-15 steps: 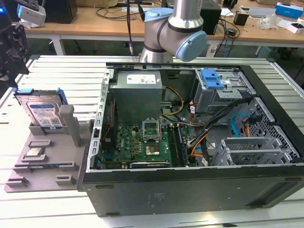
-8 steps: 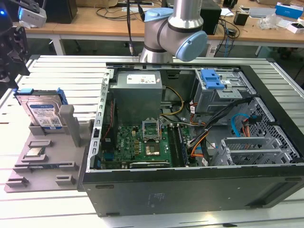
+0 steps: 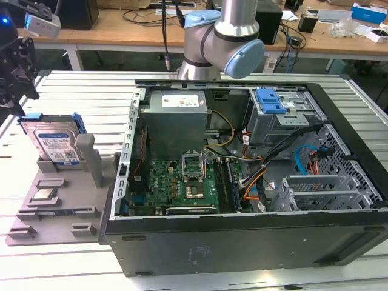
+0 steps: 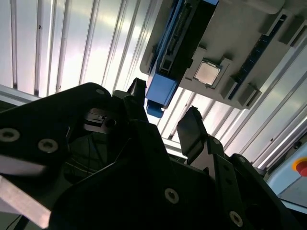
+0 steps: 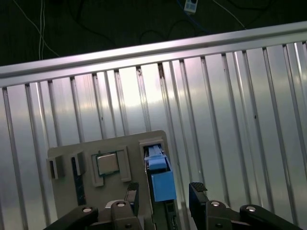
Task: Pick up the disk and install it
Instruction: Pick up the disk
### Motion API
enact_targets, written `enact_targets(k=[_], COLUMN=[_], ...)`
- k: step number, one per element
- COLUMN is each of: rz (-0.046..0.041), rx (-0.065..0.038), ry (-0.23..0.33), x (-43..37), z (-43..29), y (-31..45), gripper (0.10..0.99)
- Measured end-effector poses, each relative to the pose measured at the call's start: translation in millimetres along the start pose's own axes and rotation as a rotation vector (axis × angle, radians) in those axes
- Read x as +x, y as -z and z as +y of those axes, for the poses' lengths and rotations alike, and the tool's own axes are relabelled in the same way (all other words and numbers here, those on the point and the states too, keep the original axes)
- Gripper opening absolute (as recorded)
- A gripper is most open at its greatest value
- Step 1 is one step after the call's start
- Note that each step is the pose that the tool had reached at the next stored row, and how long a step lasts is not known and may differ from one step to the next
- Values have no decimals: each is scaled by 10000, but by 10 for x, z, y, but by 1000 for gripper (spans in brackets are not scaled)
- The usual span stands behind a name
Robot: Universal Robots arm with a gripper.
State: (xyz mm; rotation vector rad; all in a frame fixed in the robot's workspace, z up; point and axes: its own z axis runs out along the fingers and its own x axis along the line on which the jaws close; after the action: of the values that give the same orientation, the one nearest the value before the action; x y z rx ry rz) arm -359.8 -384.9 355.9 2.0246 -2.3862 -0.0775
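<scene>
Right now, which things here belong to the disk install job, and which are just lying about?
Job: disk, open claw near it, open computer case.
Lying about: square chip, gray holder, box on the back desk.

Exterior view overlooks the grey tray (image 3: 91,193); both wrist views face it closely past the end effector (image 5: 164,189).

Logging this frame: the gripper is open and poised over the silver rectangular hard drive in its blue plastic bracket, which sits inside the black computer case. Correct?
Not quite. The silver hard drive sits in the grey plastic fixture on the ribbed metal table, outside the black computer case, as the exterior view shows. The rest holds: the gripper is open and poised over the drive.
</scene>
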Motion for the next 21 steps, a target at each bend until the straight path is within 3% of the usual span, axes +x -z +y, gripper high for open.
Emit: enact_targets(k=[9,21], rz=[59,157], rx=[2,-13], ry=[260,1350], x=[-2,-29], z=[-20,-82], y=[-111,-341], gripper=[541,541])
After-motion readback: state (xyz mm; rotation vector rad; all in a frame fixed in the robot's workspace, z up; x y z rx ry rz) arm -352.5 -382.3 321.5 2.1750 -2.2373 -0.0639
